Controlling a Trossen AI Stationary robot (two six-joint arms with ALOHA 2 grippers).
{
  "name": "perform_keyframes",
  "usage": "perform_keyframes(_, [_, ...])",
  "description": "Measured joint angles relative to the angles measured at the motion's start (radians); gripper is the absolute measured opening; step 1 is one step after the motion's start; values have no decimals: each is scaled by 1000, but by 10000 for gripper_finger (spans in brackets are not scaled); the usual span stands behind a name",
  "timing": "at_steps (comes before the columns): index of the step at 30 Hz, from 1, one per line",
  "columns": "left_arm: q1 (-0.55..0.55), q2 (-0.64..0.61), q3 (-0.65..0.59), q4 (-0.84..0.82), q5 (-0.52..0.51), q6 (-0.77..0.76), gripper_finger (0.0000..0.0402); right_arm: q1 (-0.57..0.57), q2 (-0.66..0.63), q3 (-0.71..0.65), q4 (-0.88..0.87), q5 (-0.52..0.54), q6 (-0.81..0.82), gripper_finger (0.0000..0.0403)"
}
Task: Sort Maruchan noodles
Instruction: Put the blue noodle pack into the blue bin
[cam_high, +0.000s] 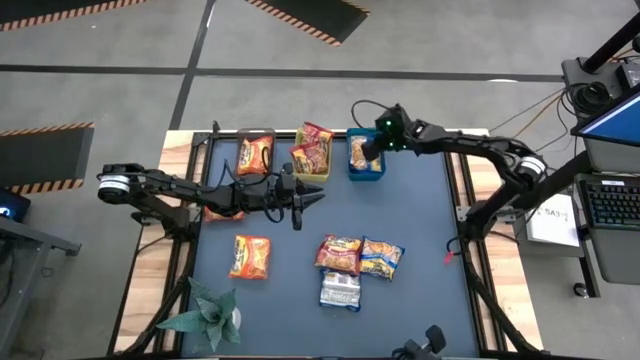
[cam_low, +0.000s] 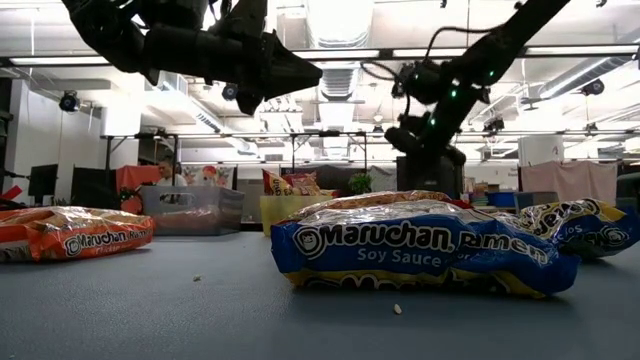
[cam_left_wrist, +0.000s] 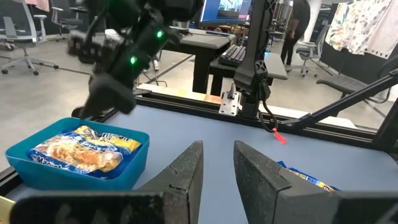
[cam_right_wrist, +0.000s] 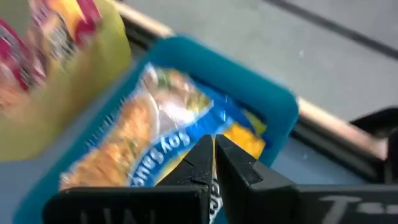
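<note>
Noodle packet (cam_high: 362, 152) inside bin (cam_high: 366, 176)

Both arms are dark, near-black, built of slim jointed links. The left arm (cam_high: 190, 190) carries a pale silver-grey collar near its base, and the right arm (cam_high: 480, 150) has a similar light band at its elbow. The right hand (cam_high: 372, 148) shows small green indicator lights and a looping black cable. The left hand (cam_left_wrist: 217, 171) has two matte black, wedge-shaped fingers (cam_left_wrist: 186, 171) with flat faces.
</note>
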Motion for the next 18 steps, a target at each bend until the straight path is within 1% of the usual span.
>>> perform_keyframes(5, [0,0,0,1,0,0,72,41,-17,0,65,-1,0,9])
perform_keyframes(9, [0,0,0,1,0,0,72,89,30,0,135,-1,-8,9])
perform_keyframes(13, [0,0,0,1,0,-15,72,104,87,-3,127,2,-5,9])
perform_keyframes(18, [-1,0,0,1,0,-24,72,108,124,0,78,0,8,9])
